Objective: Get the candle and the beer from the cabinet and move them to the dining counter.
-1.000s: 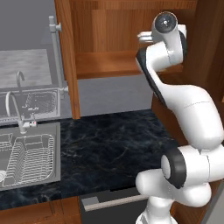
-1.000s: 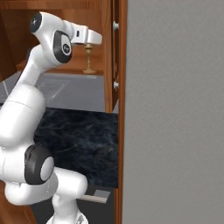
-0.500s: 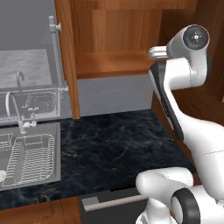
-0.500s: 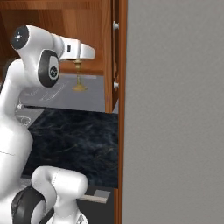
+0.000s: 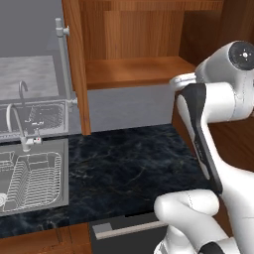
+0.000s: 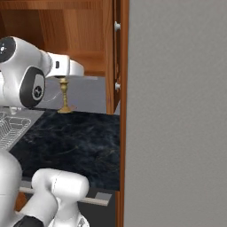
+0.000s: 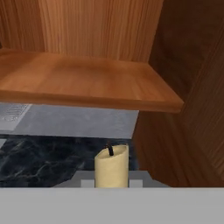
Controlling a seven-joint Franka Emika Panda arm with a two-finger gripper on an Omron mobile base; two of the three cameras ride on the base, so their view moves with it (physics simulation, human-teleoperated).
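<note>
My gripper is shut on the candle. Its brass holder hangs below the hand, well above the black counter and out in front of the open cabinet. In the hand view the cream candle with its dark wick stands close up between the jaws. Behind it is the cabinet's bare lower shelf. In the left base view the hand shows beside the cabinet shelf, but the candle is hidden. The beer and the dining counter are out of view.
The cabinet door stands open to the left with its silver bar handle. A steel sink with a wire rack and a tap lies left in the counter. A tall grey panel closes off the right.
The arm has drawn back out of the cabinet and come down, carrying the candle out in front of the shelf, still well above the counter. The jaws have stayed shut on it.
</note>
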